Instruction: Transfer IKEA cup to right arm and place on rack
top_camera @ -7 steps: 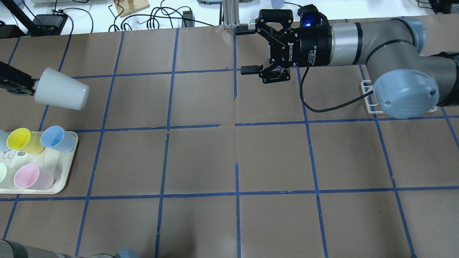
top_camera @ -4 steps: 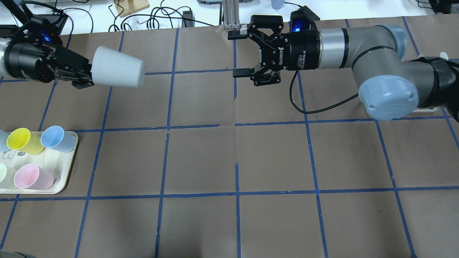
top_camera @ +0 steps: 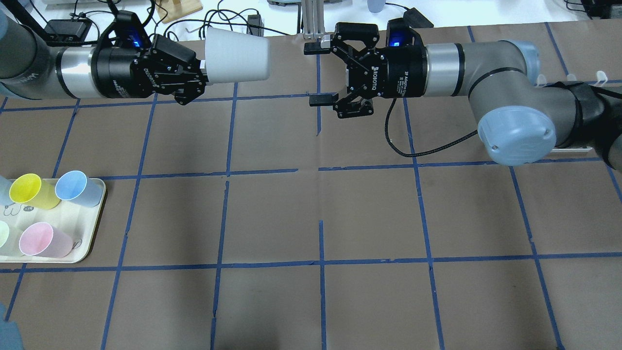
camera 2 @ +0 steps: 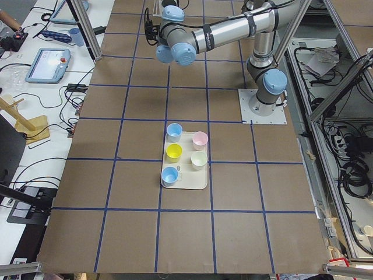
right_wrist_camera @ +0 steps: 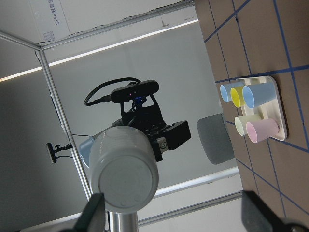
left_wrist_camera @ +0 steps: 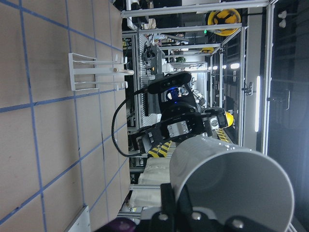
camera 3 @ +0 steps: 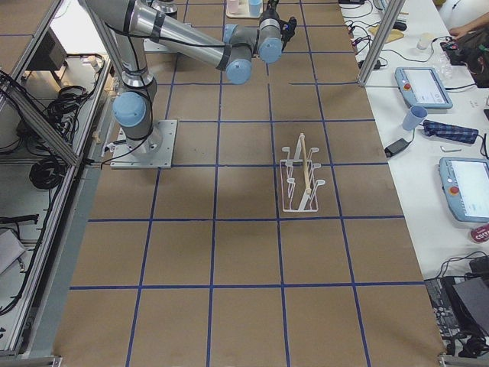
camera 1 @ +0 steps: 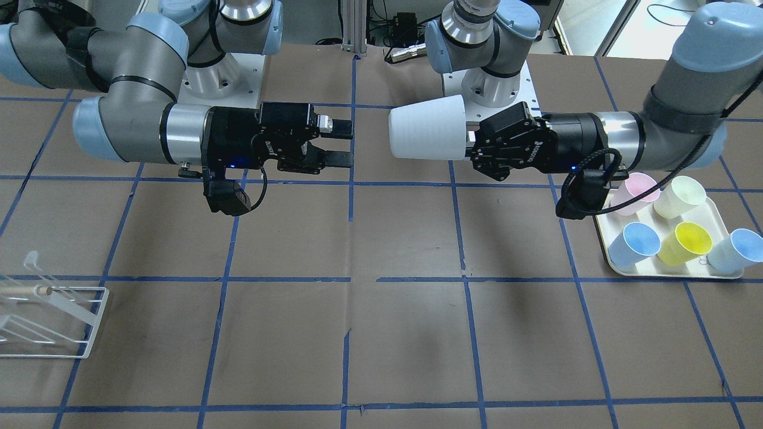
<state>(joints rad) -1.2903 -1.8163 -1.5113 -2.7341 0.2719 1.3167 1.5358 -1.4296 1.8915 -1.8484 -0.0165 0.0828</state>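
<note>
Holding the IKEA cup [top_camera: 238, 53] by its rim in my clamped left end effector [top_camera: 202, 65], upper centre, I must centre its base inside my wide-open right end effector [top_camera: 316, 74] before closing.

Rack [camera 3: 293, 191] sits mid-frame, right of centre, on the counter [camera 3: 244, 306], dowel [camera 3: 305, 168] running top-to-bottom. Right arm [camera 3: 191, 38] spans from base at left to top centre.

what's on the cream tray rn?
Five cups, open ends up, on the tray: pink, cream, yellow, blue, light blue. All look empty; tray floor beneath them is covered.
</note>
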